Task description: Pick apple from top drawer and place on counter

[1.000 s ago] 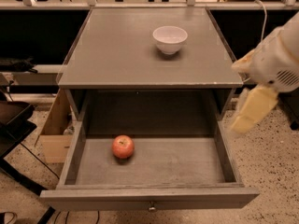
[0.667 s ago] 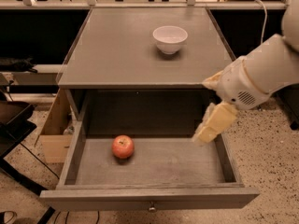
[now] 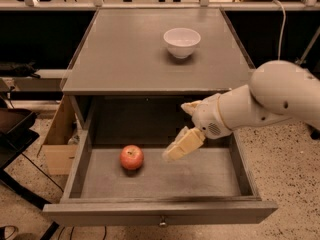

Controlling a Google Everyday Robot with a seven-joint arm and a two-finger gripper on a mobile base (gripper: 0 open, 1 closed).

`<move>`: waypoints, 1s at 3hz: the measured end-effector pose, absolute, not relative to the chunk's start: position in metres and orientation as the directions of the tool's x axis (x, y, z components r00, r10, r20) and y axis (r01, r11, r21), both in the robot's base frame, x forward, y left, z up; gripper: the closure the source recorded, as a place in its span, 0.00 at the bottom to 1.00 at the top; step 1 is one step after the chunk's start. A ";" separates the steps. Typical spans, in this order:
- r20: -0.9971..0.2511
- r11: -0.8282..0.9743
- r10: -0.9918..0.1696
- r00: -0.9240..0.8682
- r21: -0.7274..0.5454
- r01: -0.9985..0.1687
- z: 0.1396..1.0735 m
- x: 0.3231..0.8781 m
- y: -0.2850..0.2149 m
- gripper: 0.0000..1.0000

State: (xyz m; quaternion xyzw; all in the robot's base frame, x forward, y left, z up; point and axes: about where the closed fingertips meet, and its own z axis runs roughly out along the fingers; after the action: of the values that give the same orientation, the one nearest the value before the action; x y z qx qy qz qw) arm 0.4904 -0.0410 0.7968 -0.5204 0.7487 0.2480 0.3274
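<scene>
Well, at the left half of the open top drawer [image 3: 160, 211] lies the apple [image 3: 131, 157], resting on the drawer floor, clear of the drawer's left wall and front panel. Just right of it, over the drawer's middle, hangs the gripper [image 3: 181, 146], near the fruit but apart from it and carrying nothing; it is spread fully open. The white arm [image 3: 265, 101] reaches in from the drawer's right side. Above the drawer is the counter [image 3: 120, 59], with a white bowl [image 3: 182, 42] toward its back. The apple looks firm, smooth and fairly light, likely to roll if nudged, so I would take it across its widest girth from above, squeezing only enough to avoid slipping or bruising.
</scene>
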 end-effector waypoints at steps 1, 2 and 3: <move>-0.768 0.376 -0.597 -0.232 -0.011 -0.927 0.802 0.507 -0.037 0.00; -0.758 0.355 -0.614 -0.219 -0.018 -0.935 0.784 0.508 -0.028 0.00; -0.782 0.344 -0.585 -0.215 0.001 -0.939 0.744 0.516 -0.014 0.00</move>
State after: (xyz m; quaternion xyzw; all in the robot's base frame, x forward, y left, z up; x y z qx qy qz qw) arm 0.5159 -0.0139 0.7440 -0.5158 0.7384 0.2490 0.3559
